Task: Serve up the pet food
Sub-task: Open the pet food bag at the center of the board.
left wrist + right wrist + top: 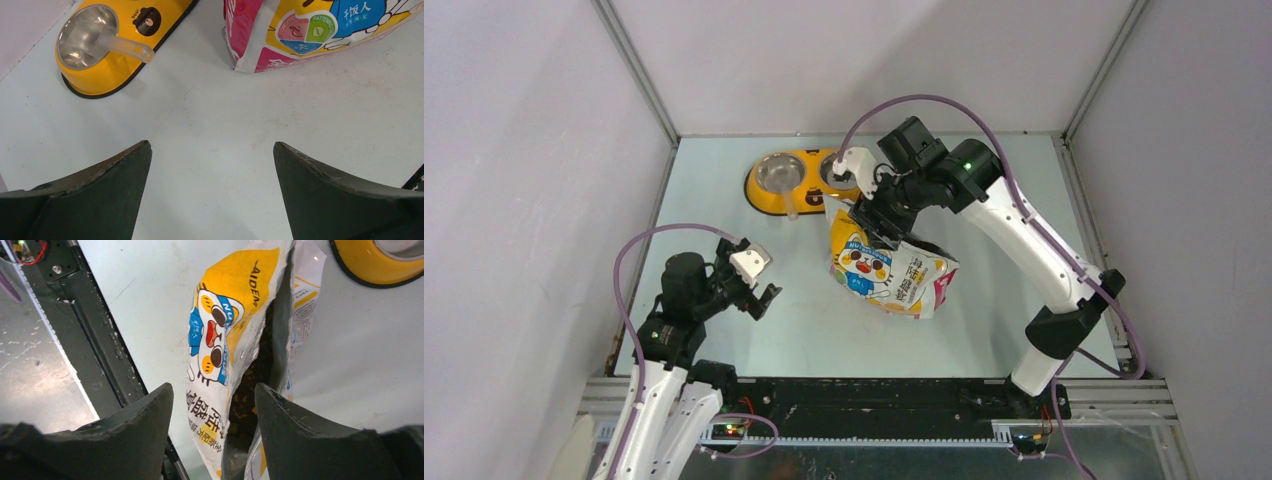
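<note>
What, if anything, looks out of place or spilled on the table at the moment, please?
The clear scoop lies across the feeder's left bowl, its handle poking out over the rim. The food bag leans with its mouth open, kibble showing inside; none looks spilled.

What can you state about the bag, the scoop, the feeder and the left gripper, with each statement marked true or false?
1. The left gripper is open and empty. True.
2. The bag is sealed. False: its top is open and pet food shows inside.
3. A clear scoop rests on the yellow feeder. True.
4. The bowl under the scoop is full. False: no food shows in it.
</note>
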`<state>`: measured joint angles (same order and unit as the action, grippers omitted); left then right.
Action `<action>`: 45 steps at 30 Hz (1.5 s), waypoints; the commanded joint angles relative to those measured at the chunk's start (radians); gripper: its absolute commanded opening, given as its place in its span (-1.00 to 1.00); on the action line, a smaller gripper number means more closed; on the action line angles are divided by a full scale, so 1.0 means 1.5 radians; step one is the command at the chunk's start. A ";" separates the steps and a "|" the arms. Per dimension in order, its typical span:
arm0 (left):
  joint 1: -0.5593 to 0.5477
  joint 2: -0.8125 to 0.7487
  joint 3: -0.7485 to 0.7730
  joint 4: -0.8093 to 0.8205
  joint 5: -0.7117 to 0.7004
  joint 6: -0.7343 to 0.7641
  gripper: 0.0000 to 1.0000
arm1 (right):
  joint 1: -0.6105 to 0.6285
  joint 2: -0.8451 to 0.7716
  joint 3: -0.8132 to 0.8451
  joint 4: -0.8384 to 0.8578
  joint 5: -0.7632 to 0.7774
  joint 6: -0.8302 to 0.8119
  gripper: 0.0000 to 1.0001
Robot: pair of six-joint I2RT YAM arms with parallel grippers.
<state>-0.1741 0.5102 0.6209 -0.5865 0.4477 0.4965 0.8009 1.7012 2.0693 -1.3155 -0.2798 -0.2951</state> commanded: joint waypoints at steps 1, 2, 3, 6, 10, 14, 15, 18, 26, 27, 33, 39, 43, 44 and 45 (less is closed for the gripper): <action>0.007 -0.005 0.017 0.013 0.000 -0.001 0.99 | 0.003 0.019 0.034 0.003 0.033 0.014 0.27; 0.007 -0.005 0.017 0.013 0.000 -0.001 0.99 | 0.003 0.020 0.033 0.003 0.036 0.014 0.27; 0.007 -0.005 0.017 0.013 0.001 -0.001 0.99 | 0.004 0.023 0.032 0.004 0.037 0.014 0.27; 0.007 -0.003 0.017 0.013 0.002 -0.001 1.00 | 0.003 0.028 0.029 0.000 0.038 0.013 0.24; 0.007 -0.003 0.017 0.012 0.002 -0.002 0.99 | 0.002 0.038 0.015 -0.006 0.035 0.011 0.11; 0.007 -0.002 0.017 0.012 0.001 -0.001 0.99 | 0.001 0.049 0.013 -0.025 0.023 0.006 -0.15; 0.007 -0.001 0.017 0.011 0.001 -0.001 0.99 | 0.000 0.053 0.020 -0.035 0.014 0.004 -0.27; 0.007 0.002 0.018 0.011 0.001 -0.001 1.00 | -0.007 0.063 0.049 -0.061 -0.011 -0.002 -0.53; 0.007 0.007 0.018 0.012 0.001 -0.001 1.00 | -0.046 0.063 0.141 -0.119 -0.194 -0.047 -1.00; 0.007 0.008 0.018 0.013 0.001 -0.001 1.00 | -0.052 0.062 0.148 -0.122 -0.207 -0.051 -1.00; 0.007 0.010 0.019 0.012 0.002 0.000 0.99 | -0.075 0.048 0.177 -0.126 -0.274 -0.067 -1.00; 0.007 0.010 0.019 0.012 0.002 0.000 0.99 | -0.066 0.070 0.153 -0.117 -0.222 -0.063 -0.99; 0.007 0.008 0.018 0.012 0.002 0.000 0.99 | -0.050 0.082 0.149 -0.115 -0.203 -0.060 -0.71; 0.007 0.008 0.018 0.012 0.002 0.000 0.99 | -0.047 0.082 0.150 -0.114 -0.201 -0.059 -0.58; 0.007 0.009 0.017 0.012 0.002 0.000 0.99 | -0.045 0.082 0.151 -0.111 -0.197 -0.057 -0.51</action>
<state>-0.1741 0.5236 0.6209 -0.5865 0.4477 0.4965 0.7128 1.8385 2.2505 -1.5139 -0.5499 -0.3893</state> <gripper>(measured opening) 0.996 0.185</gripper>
